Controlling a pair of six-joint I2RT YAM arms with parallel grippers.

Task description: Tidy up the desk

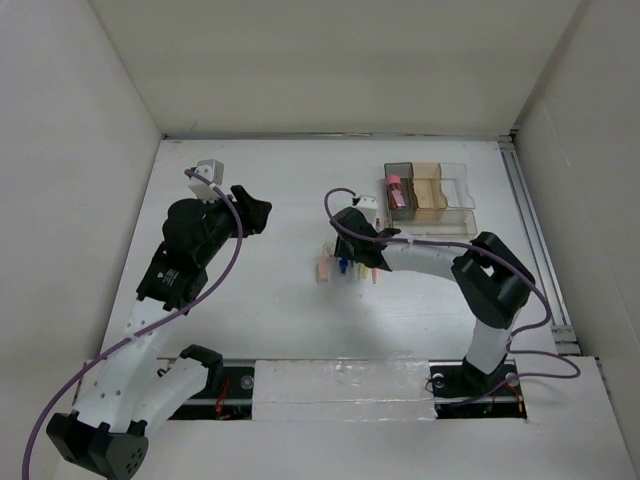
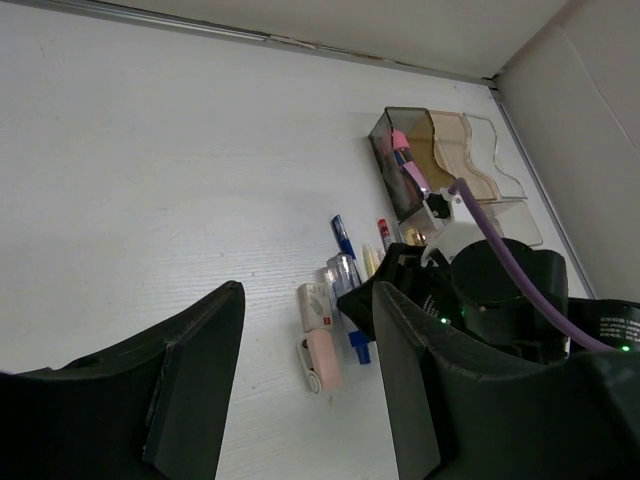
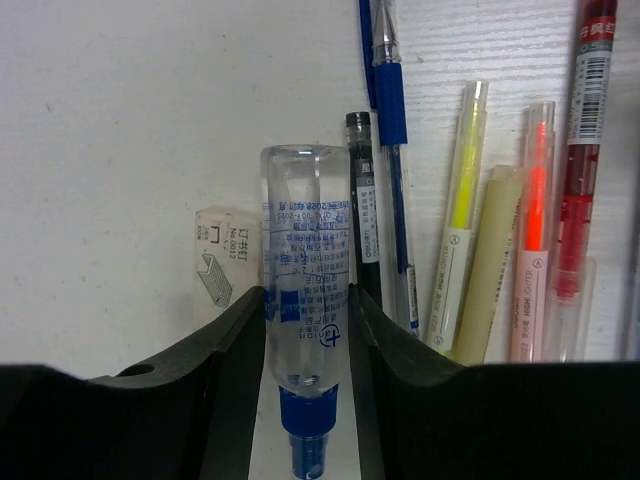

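The white desk [image 1: 270, 320] holds a cluster of stationery at its middle. My right gripper [image 1: 350, 262] is low over the cluster. In the right wrist view its jaws [image 3: 305, 340] press both sides of a clear glue bottle [image 3: 305, 290] with a blue cap, which lies among the pens. Beside it lie a white staple box [image 3: 222, 265], a black pen [image 3: 362, 200], a blue pen [image 3: 390, 100], highlighters [image 3: 462, 200] and a red pen [image 3: 585, 150]. My left gripper [image 1: 255, 215] is open and empty, raised at the left, well away from the cluster.
A clear compartmented organizer [image 1: 455, 195] stands at the back right with a pink item [image 1: 394, 190] in its dark compartment. A pink stapler [image 2: 322, 358] lies by the staple box [image 2: 314, 305]. A metal rail [image 1: 535, 240] runs along the right edge. White walls enclose the desk.
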